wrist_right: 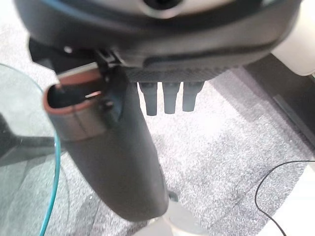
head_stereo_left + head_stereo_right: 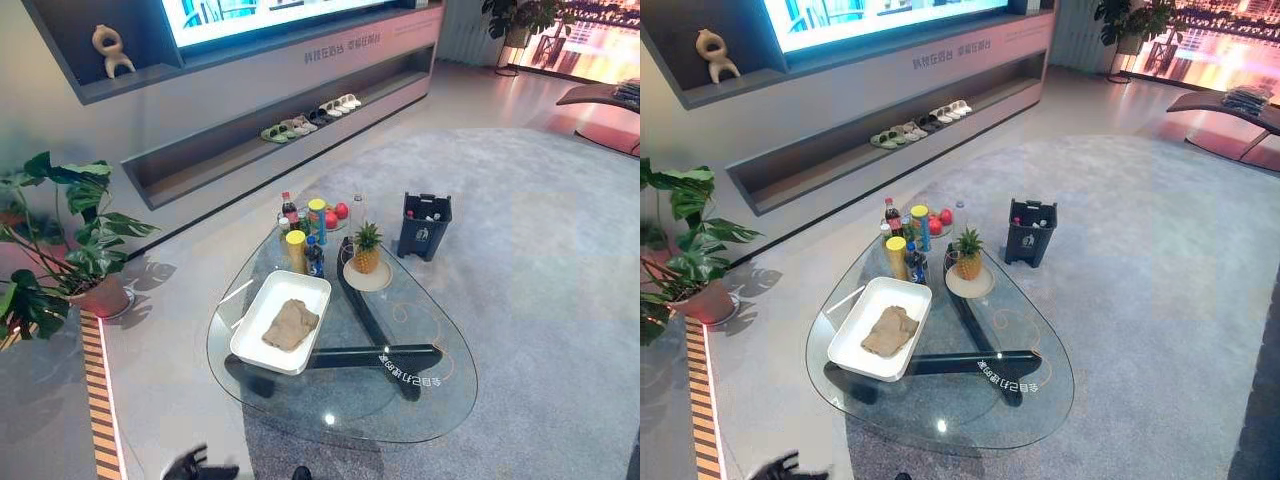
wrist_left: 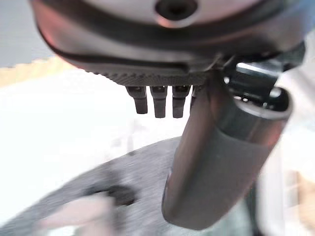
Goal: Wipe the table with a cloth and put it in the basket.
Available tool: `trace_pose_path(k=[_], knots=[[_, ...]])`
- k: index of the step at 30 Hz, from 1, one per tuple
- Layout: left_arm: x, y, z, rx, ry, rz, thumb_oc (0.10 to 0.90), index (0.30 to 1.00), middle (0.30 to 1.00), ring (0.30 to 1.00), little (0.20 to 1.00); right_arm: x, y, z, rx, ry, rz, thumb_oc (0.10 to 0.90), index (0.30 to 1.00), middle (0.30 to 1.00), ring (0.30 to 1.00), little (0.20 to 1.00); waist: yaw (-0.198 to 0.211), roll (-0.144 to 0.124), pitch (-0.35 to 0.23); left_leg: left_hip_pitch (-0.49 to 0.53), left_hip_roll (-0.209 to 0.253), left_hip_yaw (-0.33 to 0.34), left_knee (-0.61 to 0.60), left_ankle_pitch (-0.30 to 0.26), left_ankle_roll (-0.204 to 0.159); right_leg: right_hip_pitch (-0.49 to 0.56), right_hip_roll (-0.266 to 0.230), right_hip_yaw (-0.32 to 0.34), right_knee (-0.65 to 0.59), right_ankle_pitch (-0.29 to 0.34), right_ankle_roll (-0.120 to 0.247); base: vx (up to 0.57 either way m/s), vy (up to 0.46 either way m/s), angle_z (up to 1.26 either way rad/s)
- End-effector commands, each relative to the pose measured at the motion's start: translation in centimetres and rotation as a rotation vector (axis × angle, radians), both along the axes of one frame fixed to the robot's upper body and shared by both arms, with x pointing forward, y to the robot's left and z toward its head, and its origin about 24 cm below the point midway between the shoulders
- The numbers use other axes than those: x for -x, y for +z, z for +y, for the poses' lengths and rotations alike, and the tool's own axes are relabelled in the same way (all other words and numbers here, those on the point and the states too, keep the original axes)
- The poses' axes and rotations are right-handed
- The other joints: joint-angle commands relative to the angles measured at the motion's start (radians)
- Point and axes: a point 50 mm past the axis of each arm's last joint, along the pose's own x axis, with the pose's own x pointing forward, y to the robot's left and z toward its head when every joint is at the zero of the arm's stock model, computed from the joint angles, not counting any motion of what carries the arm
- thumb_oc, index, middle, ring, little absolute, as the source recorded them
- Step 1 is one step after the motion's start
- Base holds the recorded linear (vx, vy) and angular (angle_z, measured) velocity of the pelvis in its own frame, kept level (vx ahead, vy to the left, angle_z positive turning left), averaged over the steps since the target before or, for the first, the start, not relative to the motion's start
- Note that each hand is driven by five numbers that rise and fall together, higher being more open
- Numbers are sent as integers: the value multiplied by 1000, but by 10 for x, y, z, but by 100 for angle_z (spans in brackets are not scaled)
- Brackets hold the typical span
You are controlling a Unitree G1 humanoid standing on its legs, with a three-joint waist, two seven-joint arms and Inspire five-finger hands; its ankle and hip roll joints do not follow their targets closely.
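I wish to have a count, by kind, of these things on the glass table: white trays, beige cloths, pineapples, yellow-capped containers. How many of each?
White rectangular tray: 1
Beige crumpled cloth: 1
Pineapple: 1
Yellow-capped containers: 2
Total: 5

- The two eye views look down from the robot's head, well above and back from the near edge of the glass bench [image 2: 420, 400], facing the far wall.
- Both share the whole bench, slightly offset sideways.
- Each wrist view looks along its own hand from very close: left hand [image 3: 162, 73], right hand [image 1: 167, 64], whose view catches the bench's edge.
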Motion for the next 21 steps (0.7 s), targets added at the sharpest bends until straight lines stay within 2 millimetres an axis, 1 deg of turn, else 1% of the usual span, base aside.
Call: trace_pose_path(k=[1,2,8,14,21], knots=[[-41,14,17,-54,-53,-81,800,900,900,900,900,-2,1,-1,33,69,31,800,900,900,900,900,17,-36,13,62,-62,6,6,-97,30,1,-9,-15,38,0,26,0,0,0],[-35,10,11,-22,-95,-26,800,900,900,900,900,-3,0,1,33,71,23,800,900,900,900,900,13,-37,13,64,-62,8,6,-99,32,1,-9,-14,41,0,27,0,0,0],[-33,6,3,9,-152,33,800,900,900,900,900,-6,-1,5,32,96,10,800,900,900,900,900,2,-40,13,70,-60,14,6,-102,35,2,-4,-9,50,-4,25,0,0,0],[-35,4,-4,22,-197,52,800,900,900,900,900,-8,-2,9,25,117,14,800,900,900,900,900,-3,-47,14,80,-59,14,6,-106,39,7,2,1,52,-6,22,0,0,0],[-38,4,-8,32,-197,41,800,900,900,900,900,-8,-2,10,21,116,21,800,900,900,900,900,-4,-49,13,87,-56,13,6,-108,38,13,4,5,47,-4,21,0,0,0]])
